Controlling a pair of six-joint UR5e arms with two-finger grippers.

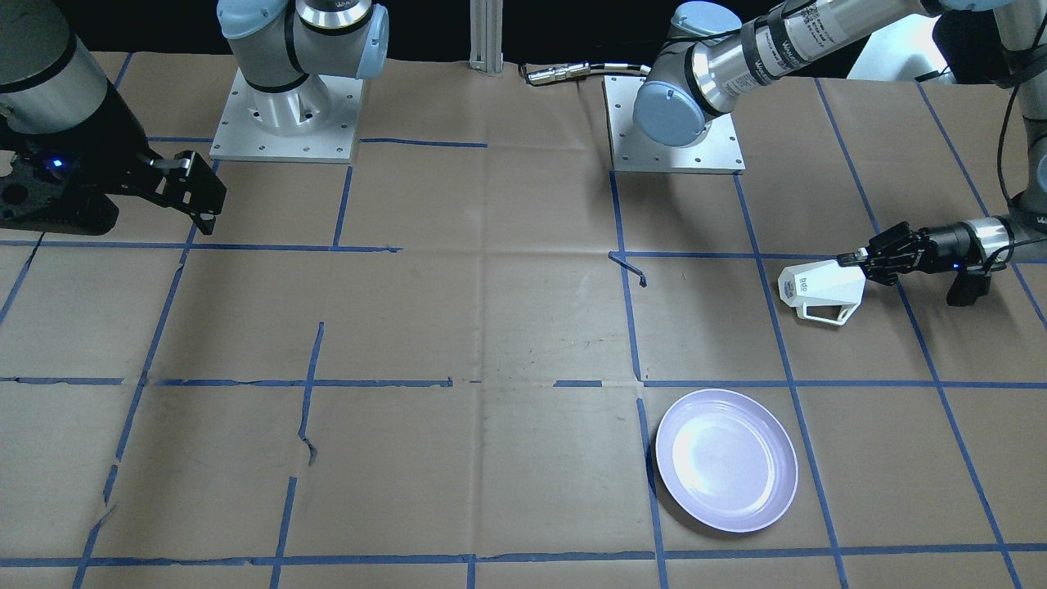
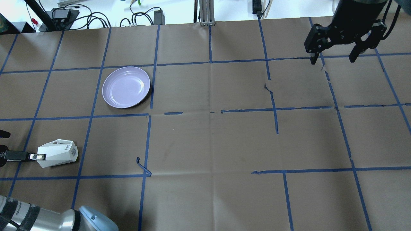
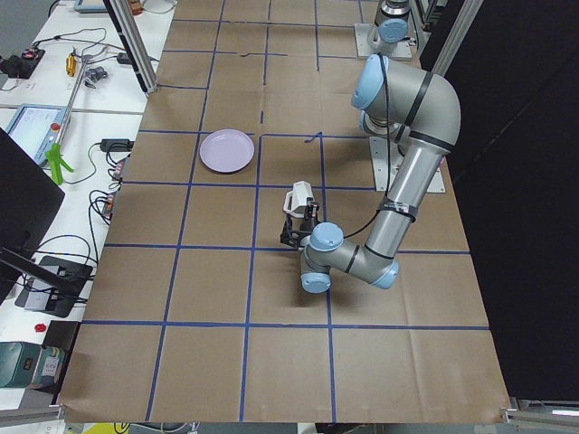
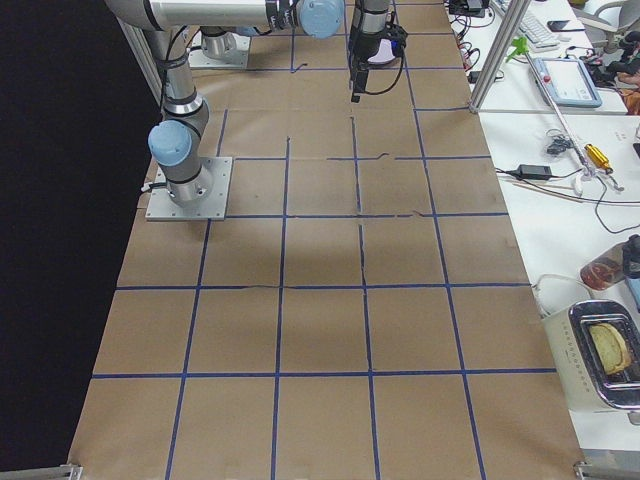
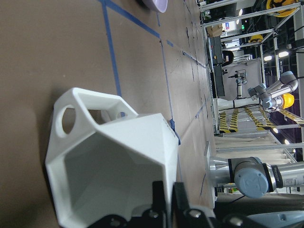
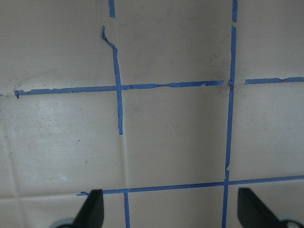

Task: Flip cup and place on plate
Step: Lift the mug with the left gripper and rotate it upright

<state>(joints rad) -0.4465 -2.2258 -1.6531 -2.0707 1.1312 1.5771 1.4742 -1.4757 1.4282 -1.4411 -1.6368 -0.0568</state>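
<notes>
The white faceted cup (image 1: 822, 288) is on its side, low over the table, its base with the dark mark turned away from the gripper and its handle on the plate's side. My left gripper (image 1: 847, 260) is shut on the cup's rim, one finger inside and one outside, as the left wrist view shows on the cup (image 5: 109, 156). I cannot tell if the cup touches the table. The cup (image 2: 58, 153) is nearer the robot than the lavender plate (image 2: 126, 87), which is empty. My right gripper (image 2: 334, 58) is open and empty, far across the table.
Brown paper with a blue tape grid covers the table (image 2: 212, 144). Loose torn tape ends stick up (image 2: 143, 166). The two arm bases (image 1: 286, 114) stand at the robot's edge. Cables and gear lie beyond the far edge (image 2: 96, 17).
</notes>
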